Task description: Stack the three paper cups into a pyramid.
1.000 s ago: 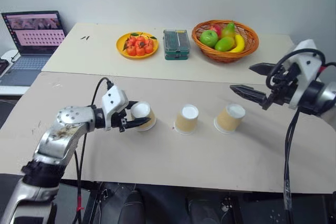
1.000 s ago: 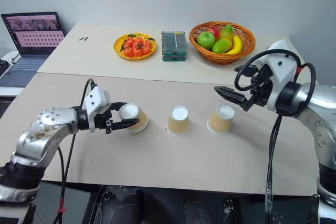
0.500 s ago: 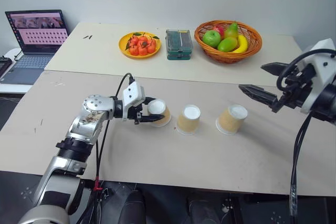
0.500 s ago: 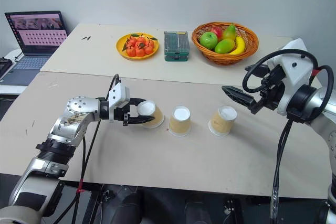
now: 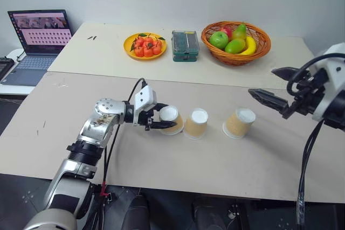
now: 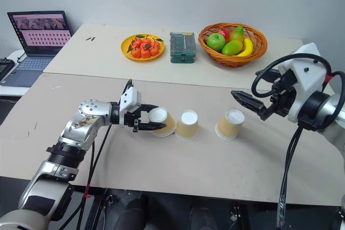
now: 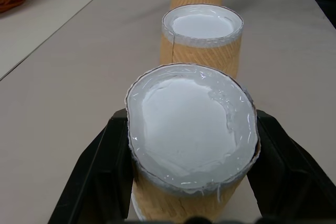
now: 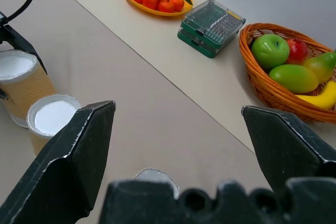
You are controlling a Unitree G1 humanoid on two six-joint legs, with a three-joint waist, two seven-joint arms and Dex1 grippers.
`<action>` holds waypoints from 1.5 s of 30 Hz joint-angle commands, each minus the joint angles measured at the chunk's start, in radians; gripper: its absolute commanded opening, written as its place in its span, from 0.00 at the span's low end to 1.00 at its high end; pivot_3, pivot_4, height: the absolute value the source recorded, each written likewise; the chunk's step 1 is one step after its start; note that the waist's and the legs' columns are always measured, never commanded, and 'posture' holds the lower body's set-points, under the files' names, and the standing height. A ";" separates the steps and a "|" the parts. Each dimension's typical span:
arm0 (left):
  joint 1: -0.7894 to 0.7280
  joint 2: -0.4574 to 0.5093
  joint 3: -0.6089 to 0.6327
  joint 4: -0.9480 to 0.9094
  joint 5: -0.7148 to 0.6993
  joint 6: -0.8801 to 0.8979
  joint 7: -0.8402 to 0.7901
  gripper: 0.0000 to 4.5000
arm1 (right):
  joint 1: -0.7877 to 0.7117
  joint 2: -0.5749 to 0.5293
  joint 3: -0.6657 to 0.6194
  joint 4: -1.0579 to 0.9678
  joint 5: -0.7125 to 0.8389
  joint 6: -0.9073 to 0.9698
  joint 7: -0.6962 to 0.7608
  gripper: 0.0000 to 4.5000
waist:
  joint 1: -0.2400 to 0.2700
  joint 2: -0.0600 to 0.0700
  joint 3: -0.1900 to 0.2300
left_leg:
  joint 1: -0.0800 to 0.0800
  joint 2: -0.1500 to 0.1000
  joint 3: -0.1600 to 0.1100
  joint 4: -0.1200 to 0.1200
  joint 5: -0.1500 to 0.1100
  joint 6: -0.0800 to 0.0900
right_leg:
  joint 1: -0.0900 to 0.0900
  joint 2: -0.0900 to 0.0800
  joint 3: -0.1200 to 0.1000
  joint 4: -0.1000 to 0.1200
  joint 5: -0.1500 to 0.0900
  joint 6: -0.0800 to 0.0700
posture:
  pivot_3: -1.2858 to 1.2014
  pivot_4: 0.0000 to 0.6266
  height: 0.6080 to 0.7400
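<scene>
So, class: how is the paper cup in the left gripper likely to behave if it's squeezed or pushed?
The paper cup probably crushes easily, though its white end still looks round between the left gripper's fingers. It seems light, so a nudge could slide it into the neighbouring cup.

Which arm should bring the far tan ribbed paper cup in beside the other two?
Right. The open right gripper hovers just beside that tan ribbed paper cup, while the left gripper is shut on the first cup next to the middle cup.
</scene>
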 commanded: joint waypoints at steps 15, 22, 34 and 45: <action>-0.014 -0.012 -0.001 -0.037 -0.002 0.039 -0.027 0.99 | 0.002 -0.028 -0.033 -0.004 -0.004 -0.040 -0.004 1.00 | -0.002 0.000 0.000 | 0.000 0.000 0.000 0.000 0.000 0.000 | 0.000 0.000 0.000 0.000 0.000 0.000 | 0.52 0.24 1.00; -0.038 0.014 0.046 -0.127 -0.057 0.134 -0.019 0.99 | -0.042 -0.030 0.020 0.027 -0.016 -0.055 -0.007 1.00 | -0.003 0.000 0.000 | 0.000 0.000 0.000 0.000 0.000 0.000 | 0.000 0.000 0.000 0.000 0.000 0.000 | 0.52 0.24 1.00; -0.360 -0.001 0.260 -0.120 -0.116 0.351 0.311 0.99 | -0.008 -0.010 0.023 0.049 -0.023 -0.069 0.006 1.00 | 0.000 -0.001 0.000 | 0.000 0.000 0.000 0.000 0.000 0.000 | 0.000 0.000 0.000 0.000 -0.001 0.001 | 0.52 0.24 1.00; -0.116 0.109 0.375 -0.554 -0.366 0.724 0.384 0.99 | 0.335 0.027 -0.082 0.053 -0.097 -0.181 0.118 1.00 | -0.013 0.000 0.000 | 0.003 0.000 -0.001 0.000 0.000 0.000 | 0.001 0.000 -0.001 0.003 -0.002 0.002 | 0.52 0.24 1.00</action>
